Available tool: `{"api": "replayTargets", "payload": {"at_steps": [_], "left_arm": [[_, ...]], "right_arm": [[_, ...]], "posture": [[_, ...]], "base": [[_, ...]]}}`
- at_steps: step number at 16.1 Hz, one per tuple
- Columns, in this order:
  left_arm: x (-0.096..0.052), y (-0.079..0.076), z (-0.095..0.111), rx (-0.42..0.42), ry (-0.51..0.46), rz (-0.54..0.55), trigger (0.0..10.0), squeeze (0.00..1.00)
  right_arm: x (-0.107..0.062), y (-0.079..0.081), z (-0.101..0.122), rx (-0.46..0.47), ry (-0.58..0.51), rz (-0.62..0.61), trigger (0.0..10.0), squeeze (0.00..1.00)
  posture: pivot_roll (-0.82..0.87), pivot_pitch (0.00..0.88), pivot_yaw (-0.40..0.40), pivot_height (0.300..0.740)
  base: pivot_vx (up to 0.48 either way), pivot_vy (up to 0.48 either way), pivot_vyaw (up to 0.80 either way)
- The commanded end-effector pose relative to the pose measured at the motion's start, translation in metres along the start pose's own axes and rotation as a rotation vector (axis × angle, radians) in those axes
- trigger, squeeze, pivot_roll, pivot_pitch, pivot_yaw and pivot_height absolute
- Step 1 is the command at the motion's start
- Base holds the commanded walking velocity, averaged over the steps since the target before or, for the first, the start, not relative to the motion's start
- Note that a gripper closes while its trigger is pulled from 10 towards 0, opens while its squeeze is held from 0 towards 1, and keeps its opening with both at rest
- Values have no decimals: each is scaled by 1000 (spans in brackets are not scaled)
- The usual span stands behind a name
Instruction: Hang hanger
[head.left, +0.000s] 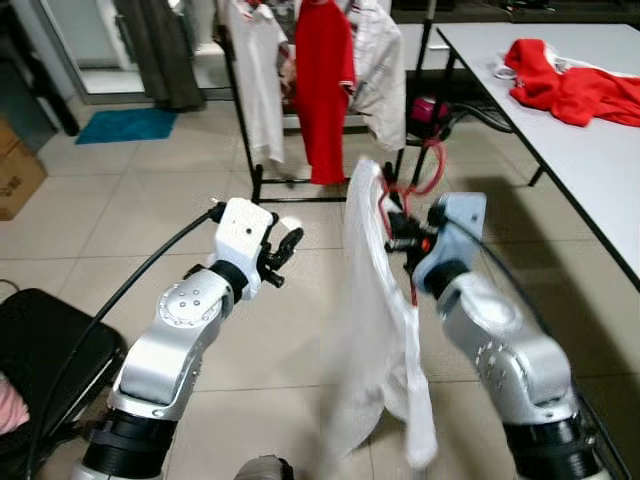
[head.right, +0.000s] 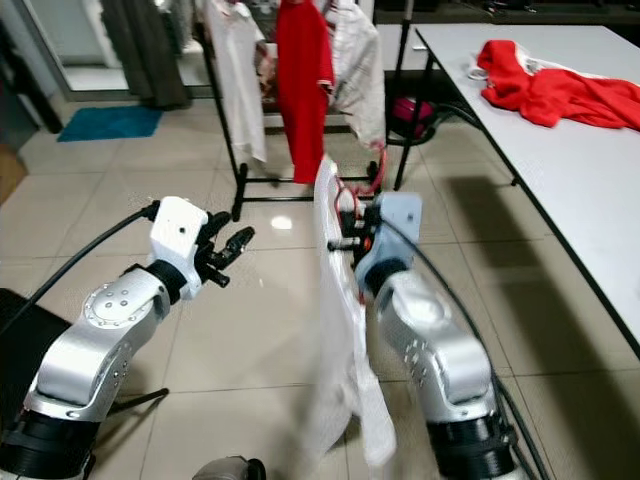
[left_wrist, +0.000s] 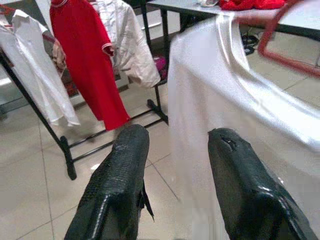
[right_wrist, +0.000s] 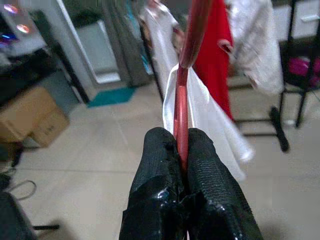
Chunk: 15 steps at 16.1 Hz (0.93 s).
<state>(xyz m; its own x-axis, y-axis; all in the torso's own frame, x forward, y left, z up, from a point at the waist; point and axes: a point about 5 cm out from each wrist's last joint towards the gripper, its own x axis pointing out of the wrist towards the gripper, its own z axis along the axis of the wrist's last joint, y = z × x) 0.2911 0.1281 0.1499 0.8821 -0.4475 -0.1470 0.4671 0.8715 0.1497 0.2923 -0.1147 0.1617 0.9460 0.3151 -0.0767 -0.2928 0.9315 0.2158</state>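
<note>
The left claw (left_wrist: 172, 187), fingers apart, points toward a white garment (left_wrist: 225, 100) on a red hanger (left_wrist: 280, 45).

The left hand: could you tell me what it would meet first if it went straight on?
Probably the white shirt draped on the red hanger; the open left hand points at its edge, though depth is unclear.

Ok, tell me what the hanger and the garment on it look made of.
Red hanger: likely plastic, or coated metal; a smooth, glossy, evenly coloured thin bar, pinched in the right gripper. White garment: thin, light fabric, slightly sheer with a soft sheen, hanging in loose folds; fibre unclear.
</note>
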Motion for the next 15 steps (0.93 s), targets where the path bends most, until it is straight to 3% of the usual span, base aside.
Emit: {"api": "replayTargets", "payload": {"at_steps": [1, 3, 5, 6, 7, 8, 9, 10, 11, 12, 15], "left_arm": [[4, 4, 3, 8, -2, 13, 10000, 1000], [8, 7, 6, 7, -14, 2, 10000, 1000], [14, -2, 12, -36, -40, -60, 10000, 1000], [18, -23, 15, -45, -62, -235, 10000, 1000], [18, -31, 15, -28, -66, -305, 10000, 1000], [23, -40, 12, 26, -58, -353, 10000, 439], [27, -41, 10, 58, -51, -347, 10000, 318], [33, -44, 9, 131, -43, -357, 10000, 114], [34, -46, 8, 157, -40, -367, 10000, 114], [35, -52, 8, 205, -29, -353, 10000, 0], [33, -54, 9, 214, -40, -316, 10000, 0]], "right_arm": [[0, 4, 15, -6, -45, 52, 10000, 0], [6, 2, 25, -5, -45, 49, 10000, 0], [12, 1, 31, 9, -50, 30, 10000, 0], [23, 0, 37, 43, -59, -20, 10000, 0], [27, 0, 39, 59, -62, -32, 10000, 0], [42, -1, 51, 137, -93, -66, 10000, 0], [49, -2, 58, 192, -113, -92, 10000, 0], [60, -6, 67, 283, -139, -135, 10000, 0], [63, -7, 69, 312, -144, -150, 10000, 0], [73, -14, 77, 319, -163, -200, 10000, 0], [81, -25, 83, 367, -185, -257, 10000, 0]], "posture": [[-2, 17, 32, 740], [-2, 15, 22, 740], [-4, 15, 20, 740], [-14, 17, 20, 740], [-14, 17, 20, 740], [-28, 25, 24, 740], [-28, 27, 23, 740], [-29, 32, 21, 740], [-29, 32, 21, 740], [-28, 36, 23, 740], [-27, 40, 19, 740]], "base": [[0, 0, 0], [0, 0, 0], [0, 0, 0], [0, 0, 0], [0, 0, 0], [0, 0, 0], [0, 0, 0], [0, 0, 0], [0, 0, 0], [0, 0, 0], [0, 0, 0]]}}
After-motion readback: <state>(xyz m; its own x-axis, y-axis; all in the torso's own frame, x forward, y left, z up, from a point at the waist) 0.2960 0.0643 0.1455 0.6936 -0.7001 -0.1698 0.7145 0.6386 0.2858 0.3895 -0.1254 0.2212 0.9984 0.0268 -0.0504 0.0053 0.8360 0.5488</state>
